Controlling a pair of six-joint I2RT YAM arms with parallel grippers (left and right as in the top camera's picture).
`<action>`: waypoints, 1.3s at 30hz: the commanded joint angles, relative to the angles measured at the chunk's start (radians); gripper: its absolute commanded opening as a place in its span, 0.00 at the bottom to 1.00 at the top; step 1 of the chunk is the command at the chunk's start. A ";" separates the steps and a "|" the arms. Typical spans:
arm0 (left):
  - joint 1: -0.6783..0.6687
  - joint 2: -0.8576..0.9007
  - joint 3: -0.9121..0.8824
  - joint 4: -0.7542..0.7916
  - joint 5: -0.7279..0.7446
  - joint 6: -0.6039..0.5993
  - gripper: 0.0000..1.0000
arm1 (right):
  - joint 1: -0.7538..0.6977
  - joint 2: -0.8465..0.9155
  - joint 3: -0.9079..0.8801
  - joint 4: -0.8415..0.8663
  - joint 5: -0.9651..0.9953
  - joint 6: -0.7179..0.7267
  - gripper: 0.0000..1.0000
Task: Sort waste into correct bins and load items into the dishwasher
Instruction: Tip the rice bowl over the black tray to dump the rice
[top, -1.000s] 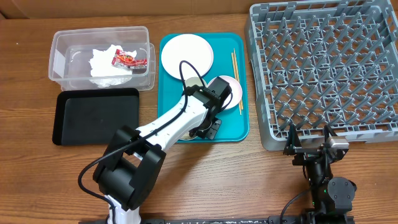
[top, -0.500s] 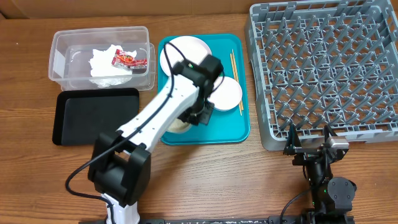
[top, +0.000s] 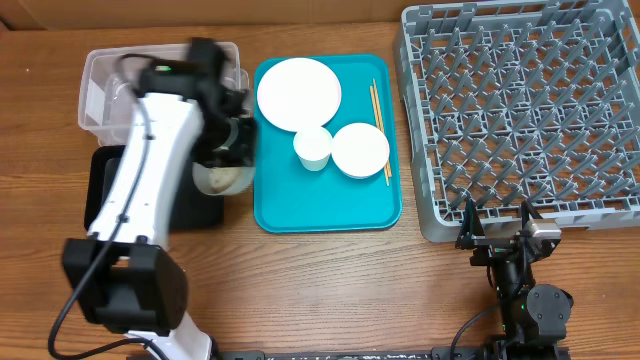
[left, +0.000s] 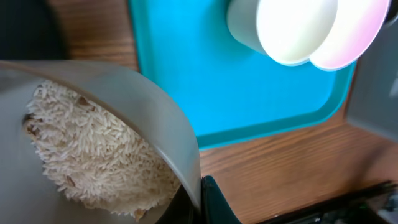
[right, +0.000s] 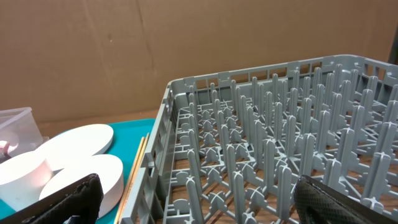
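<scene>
Grey dish rack (top: 520, 110) far right. Teal tray (top: 300, 205) centre, bearing plate (top: 298, 93), empty bowl (top: 360, 150), cup (top: 313, 148), chopsticks (top: 379, 120). Clear tub (top: 95, 90) rear left. Over black tray (top: 200, 212), right end: rice bowl (top: 222, 180), rim pinched in closed left gripper (left: 198, 202). Right gripper (top: 497, 220) spread wide, holding nothing, before rack.

I count one plate (top: 298, 93), one cup (top: 313, 148), two bowls, an empty bowl (top: 360, 150) and a rice bowl (top: 220, 180), one pair of chopsticks (top: 380, 120), one teal tray (top: 330, 208), one clear tub (top: 95, 90), one black tray (top: 197, 212) and one grey rack (top: 520, 110).

Grey lattice rack (top: 520, 110), teal tray (top: 330, 205), black tray (top: 180, 212), white bowl (left: 137, 99), whitish rice (left: 93, 149)
</scene>
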 joint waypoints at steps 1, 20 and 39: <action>0.120 -0.025 -0.069 0.025 0.224 0.178 0.04 | -0.006 -0.009 -0.011 0.007 -0.001 0.001 1.00; 0.624 -0.018 -0.494 0.446 0.813 0.347 0.04 | -0.006 -0.009 -0.011 0.007 -0.001 0.001 1.00; 0.779 -0.018 -0.539 0.517 1.200 0.152 0.04 | -0.006 -0.009 -0.011 0.007 -0.001 0.001 1.00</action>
